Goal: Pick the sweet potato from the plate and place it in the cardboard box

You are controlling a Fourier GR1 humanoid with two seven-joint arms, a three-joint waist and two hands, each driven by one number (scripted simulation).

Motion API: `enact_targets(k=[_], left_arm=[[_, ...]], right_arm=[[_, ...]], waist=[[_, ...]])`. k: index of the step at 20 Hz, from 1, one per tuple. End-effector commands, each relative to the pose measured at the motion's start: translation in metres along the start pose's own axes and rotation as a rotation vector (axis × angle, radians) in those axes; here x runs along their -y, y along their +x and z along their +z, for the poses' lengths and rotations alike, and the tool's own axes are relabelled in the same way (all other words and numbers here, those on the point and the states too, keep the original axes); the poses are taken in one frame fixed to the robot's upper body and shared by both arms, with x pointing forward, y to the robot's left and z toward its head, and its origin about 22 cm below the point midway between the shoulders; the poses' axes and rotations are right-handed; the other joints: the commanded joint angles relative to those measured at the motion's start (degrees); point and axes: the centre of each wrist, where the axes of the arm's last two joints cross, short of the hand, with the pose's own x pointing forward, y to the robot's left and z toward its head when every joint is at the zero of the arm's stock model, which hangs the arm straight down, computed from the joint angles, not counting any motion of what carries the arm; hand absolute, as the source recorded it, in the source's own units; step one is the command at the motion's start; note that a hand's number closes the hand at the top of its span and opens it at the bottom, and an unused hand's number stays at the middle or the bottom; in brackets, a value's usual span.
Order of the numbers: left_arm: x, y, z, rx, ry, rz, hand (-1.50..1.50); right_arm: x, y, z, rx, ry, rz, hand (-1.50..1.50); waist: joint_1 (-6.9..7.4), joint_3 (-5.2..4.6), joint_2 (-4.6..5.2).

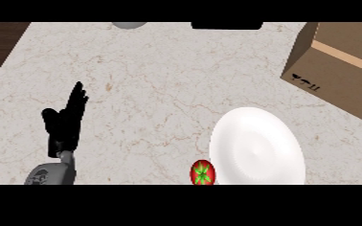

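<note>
The left hand is at the left side of the view, low down, with its fingers straight and pointing up and its thumb sticking out to the side. It holds nothing and just rests over the counter. The right hand does not show at all.

The sweet potato cannot be seen anywhere, not on the plate and not on the counter. The white plate lies at the lower right, and its top looks bare. Just beside its lower left edge sits a small red thing with a green star shape on it, like a tomato seen from above, touching or almost touching the plate.

The cardboard box is at the upper right, up and to the right of the plate, partly cut off by the edge of the view. What is inside it cannot be seen.

At the top edge of the counter there is a grey round thing and a black shape, both far from the hand
</note>
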Motion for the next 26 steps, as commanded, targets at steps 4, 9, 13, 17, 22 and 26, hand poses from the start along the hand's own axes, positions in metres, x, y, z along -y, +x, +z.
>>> enact_targets(k=[4, 9, 13, 17, 22, 26], left_arm=[[0.016, 0.007, -0.009, 0.014, -0.013, -0.009, 0.0], [0.006, 0.01, -0.008, 0.019, -0.009, -0.019, 0.0], [0.01, 0.006, -0.005, 0.008, -0.034, -0.003, 0.0], [0.007, -0.01, -0.002, 0.012, -0.014, 0.001, 0.0], [0.016, 0.013, -0.013, 0.004, -0.017, 0.002, 0.0], [0.016, 0.006, -0.013, 0.011, -0.008, 0.009, 0.0]], right_arm=[[-0.023, -0.058, -0.035, -0.037, 0.024, 0.072, 1.5], [-0.065, -0.073, -0.049, -0.143, 0.059, -0.016, 1.5], [-0.068, -0.068, -0.063, -0.157, 0.12, -0.17, -1.5], [-0.073, -0.092, -0.053, -0.087, 0.055, -0.317, -1.5], [-0.068, -0.091, -0.057, 0.014, -0.012, -0.599, -1.5], [-0.052, -0.121, -0.044, 0.01, -0.076, -0.793, -1.5]], waist=[[0.66, 0.05, 0.36], [1.35, 0.09, 0.48], [1.6, 0.11, 0.47], [1.39, 0.15, 0.67], [0.27, 0.15, 0.35], [0.15, 0.17, 0.5]])
